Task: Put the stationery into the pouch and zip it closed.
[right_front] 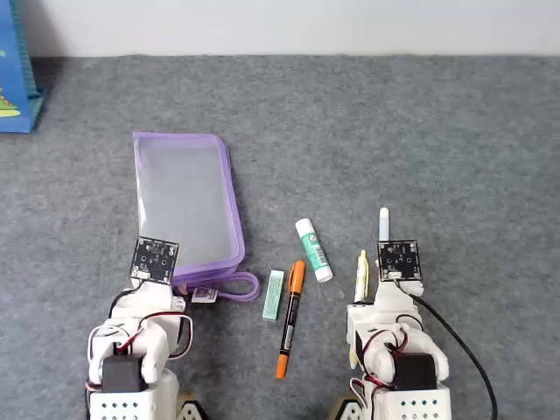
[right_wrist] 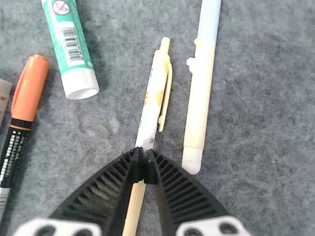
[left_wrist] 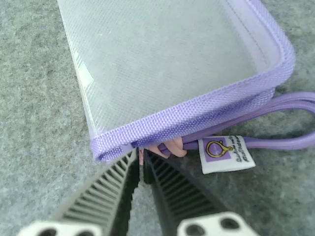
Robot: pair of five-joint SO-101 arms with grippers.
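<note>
your pouch (right_front: 179, 197): clear, purple trim
zip pull (left_wrist: 170, 146): pink
pen (right_wrist: 153, 105): pale yellow
marker (right_front: 290, 319): orange, black
glue stick (right_front: 313, 249): green, white

surface: grey felt tabletop (right_front: 437, 131) | back: white wall (right_front: 306, 26) | far-left: blue box (right_front: 13, 70)

white arms (right_front: 144, 308), red-black wires (right_front: 185, 332), ribbed black tools (left_wrist: 140, 160)

Marker (right_front: 290, 317), glue stick (right_front: 313, 249) crowd gap beside pouch (right_front: 184, 201).
</note>
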